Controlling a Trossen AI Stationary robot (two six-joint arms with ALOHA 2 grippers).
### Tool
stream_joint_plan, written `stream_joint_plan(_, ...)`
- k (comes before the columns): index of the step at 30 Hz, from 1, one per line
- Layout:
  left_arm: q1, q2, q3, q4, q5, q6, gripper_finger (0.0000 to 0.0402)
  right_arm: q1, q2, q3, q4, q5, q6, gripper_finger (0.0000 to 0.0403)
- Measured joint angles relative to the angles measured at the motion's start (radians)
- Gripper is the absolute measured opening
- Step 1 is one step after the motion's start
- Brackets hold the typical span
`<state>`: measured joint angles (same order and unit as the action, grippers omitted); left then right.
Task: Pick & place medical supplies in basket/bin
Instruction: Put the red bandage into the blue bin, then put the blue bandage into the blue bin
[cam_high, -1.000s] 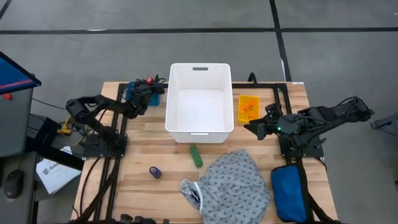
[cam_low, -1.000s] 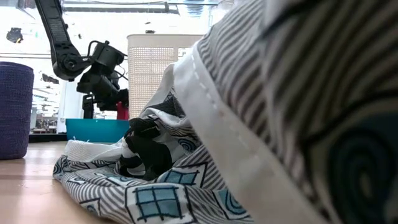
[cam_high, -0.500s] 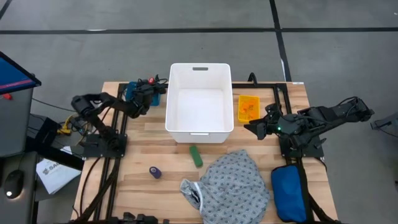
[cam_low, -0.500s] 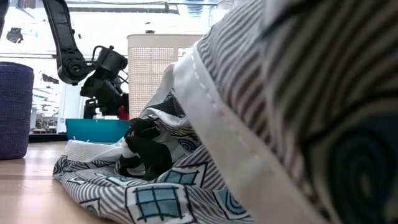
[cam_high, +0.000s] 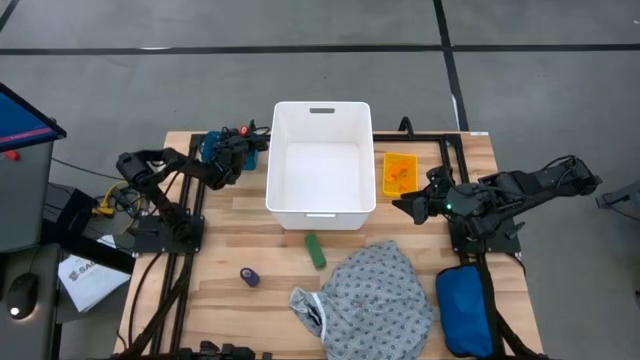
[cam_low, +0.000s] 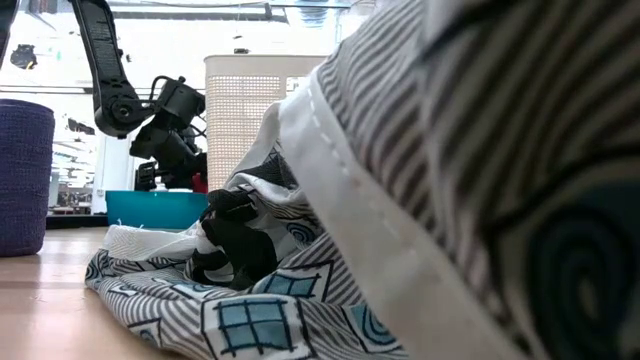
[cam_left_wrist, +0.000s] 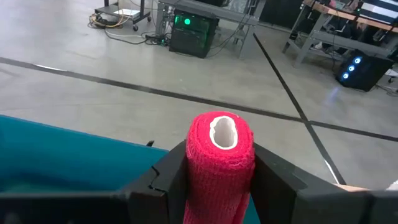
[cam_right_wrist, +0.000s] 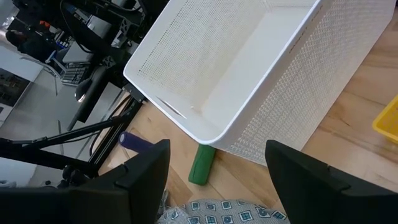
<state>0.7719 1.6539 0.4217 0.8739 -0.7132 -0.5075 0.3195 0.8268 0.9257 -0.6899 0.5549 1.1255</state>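
Observation:
My left gripper is shut on a red bandage roll over a teal tray at the table's far left, beside the white basket. In the low view the roll shows just above the tray's rim. My right gripper waits open, right of the basket. A green roll and a purple roll lie on the wood. The grey patterned gown lies crumpled at the near edge. An orange tray holds the pill bottles. My left gripper pinches the red roll by its sides, one finger on each side. The fingers reach in nearly level from the table's left and lie across the upright roll. Its hollow end sticks up above the fingertips. The roll is low at the teal tray, its lower end hidden behind the rim.
A blue padded pouch lies at the near right corner. The gown fills most of the low view. In the right wrist view the green roll lies just in front of the basket. Bare wood lies near left.
My left arm, carrying the red roll, has shifted a little toward the white basket, and the roll has stayed in its hold. My right arm has kept still.

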Motion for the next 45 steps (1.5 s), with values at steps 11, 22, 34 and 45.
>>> stream_joint_plan(11,0.000,0.000,0.000,0.007,0.022,0.001,0.0142,0.000,0.000,0.000,0.000,-0.005,0.000,0.0260)
stream_joint_plan(22,-0.001,-0.089,-0.001,0.010,0.021,0.071,0.0193,0.000,0.000,0.000,0.000,-0.007,-0.007,0.0260)
stream_joint_plan(34,-0.008,-0.247,-0.003,-0.006,0.033,0.149,0.0184,0.000,0.032,0.001,-0.001,-0.006,-0.010,0.0260)
stream_joint_plan(45,-0.054,-0.636,-0.003,-0.219,0.205,0.250,0.0193,0.000,0.051,0.001,0.011,0.000,-0.043,0.0260)
